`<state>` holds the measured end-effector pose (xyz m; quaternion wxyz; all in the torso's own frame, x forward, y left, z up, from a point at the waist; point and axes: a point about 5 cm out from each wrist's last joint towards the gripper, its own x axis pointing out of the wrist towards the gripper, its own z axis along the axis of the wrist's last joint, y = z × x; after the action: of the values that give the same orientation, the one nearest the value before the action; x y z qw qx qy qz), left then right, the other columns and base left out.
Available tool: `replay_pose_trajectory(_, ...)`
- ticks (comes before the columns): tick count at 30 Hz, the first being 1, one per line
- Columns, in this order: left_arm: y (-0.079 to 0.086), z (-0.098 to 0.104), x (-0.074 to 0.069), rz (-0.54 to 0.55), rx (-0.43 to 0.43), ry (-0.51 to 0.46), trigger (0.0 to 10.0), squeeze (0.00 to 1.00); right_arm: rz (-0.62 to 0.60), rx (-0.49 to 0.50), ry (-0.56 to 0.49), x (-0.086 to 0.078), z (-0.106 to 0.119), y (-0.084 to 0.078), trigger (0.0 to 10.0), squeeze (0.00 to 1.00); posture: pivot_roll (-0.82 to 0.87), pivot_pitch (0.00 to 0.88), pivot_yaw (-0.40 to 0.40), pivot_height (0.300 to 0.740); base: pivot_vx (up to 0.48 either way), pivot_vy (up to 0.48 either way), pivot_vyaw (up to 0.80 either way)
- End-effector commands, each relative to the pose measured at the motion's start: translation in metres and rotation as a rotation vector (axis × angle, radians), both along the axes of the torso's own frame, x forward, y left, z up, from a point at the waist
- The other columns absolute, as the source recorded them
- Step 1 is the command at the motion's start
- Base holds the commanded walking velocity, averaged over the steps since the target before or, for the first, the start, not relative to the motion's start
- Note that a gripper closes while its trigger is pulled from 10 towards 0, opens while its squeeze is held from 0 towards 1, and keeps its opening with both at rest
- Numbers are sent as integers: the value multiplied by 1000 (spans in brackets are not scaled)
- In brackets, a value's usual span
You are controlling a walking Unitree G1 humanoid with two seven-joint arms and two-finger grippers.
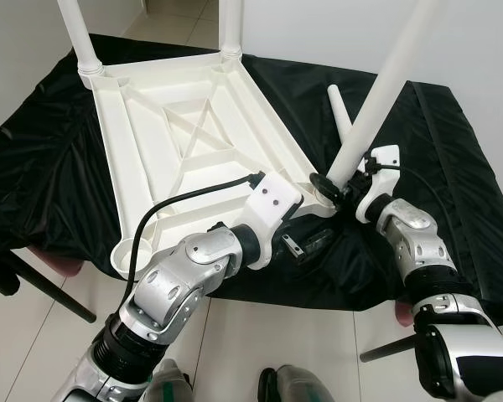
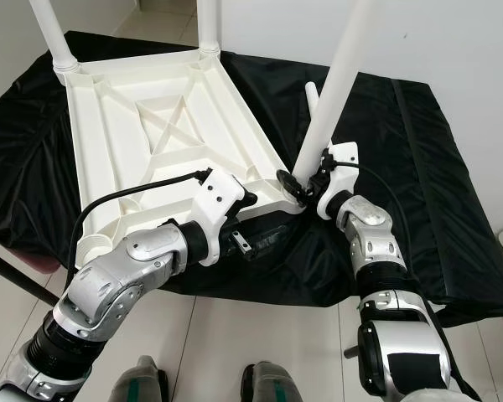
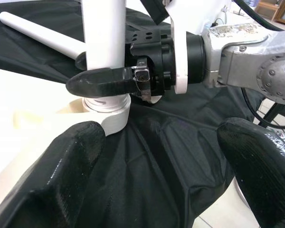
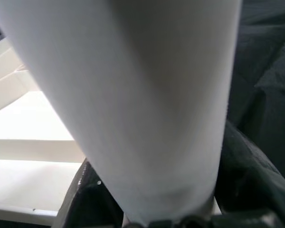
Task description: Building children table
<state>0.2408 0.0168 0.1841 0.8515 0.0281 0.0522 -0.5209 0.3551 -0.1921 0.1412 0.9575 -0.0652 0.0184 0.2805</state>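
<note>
A white children's table top (image 1: pixel 184 142) lies upside down on a black cloth. Two white legs stand in its far corners. At the near right corner, a third white leg (image 1: pixel 386 92) leans up and to the right, its foot in the corner socket (image 3: pixel 107 111). My right gripper (image 1: pixel 339 186) is shut on this leg just above the socket; one finger (image 3: pixel 104 80) lies across the leg's base. My left gripper (image 1: pixel 306 247) is open just below that corner, over the cloth, its fingertips (image 3: pixel 61 180) wide apart. The leg (image 4: pixel 133 95) is close up in the right wrist view.
A loose white leg (image 1: pixel 341 113) lies on the cloth behind the right gripper. The near left corner socket (image 1: pixel 132 251) has no leg. The black cloth (image 1: pixel 42 159) drapes over the support's edges. Dark metal legs (image 1: pixel 54 295) stand on the tiled floor below.
</note>
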Motion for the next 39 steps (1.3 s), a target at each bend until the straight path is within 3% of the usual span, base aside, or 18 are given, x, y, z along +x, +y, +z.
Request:
replay_pose_trajectory(1,0,0,-2,-6,8,1,10000,0,14,-36,17,-1,-3,-6,0,0,-18,46,-47,740,0,0,0)
replay_pose_trajectory(8,0,-1,-3,-6,8,2,10000,0,11,-50,26,-2,-5,-13,0,0,-24,46,-45,740,0,0,0)
replay_pose_trajectory(15,-1,-1,-3,-18,7,3,10000,0,-14,-50,11,-3,-3,-34,0,0,-39,47,-40,740,0,0,0)
replay_pose_trajectory(23,-2,-1,-3,-25,6,3,10000,0,-12,-28,6,-6,-5,-35,0,0,-44,48,-39,740,0,0,0)
replay_pose_trajectory(24,-2,-1,-3,-26,6,4,10000,0,-9,-7,0,-6,-6,-29,10000,0,-41,49,-42,740,0,0,0)
replay_pose_trajectory(28,-2,-1,-4,-26,6,7,10000,0,-19,34,-28,-7,-5,-14,10000,0,-37,49,-46,740,0,0,0)
replay_pose_trajectory(29,-1,-2,-5,-25,6,8,10000,0,-54,73,-47,-9,-6,0,10000,0,-30,46,-52,740,0,0,0)
replay_pose_trajectory(31,-1,-2,-5,-25,6,8,10000,0,-54,73,-47,-9,-6,0,10000,0,-30,46,-52,740,0,0,0)
replay_pose_trajectory(37,0,-3,-5,-23,6,11,10000,0,-208,101,-92,-16,-6,15,10000,0,-34,41,-51,740,0,0,0)
replay_pose_trajectory(39,-1,-3,-5,-29,7,11,10000,0,-334,149,-83,-17,-6,16,10000,0,-37,37,-49,740,0,0,0)
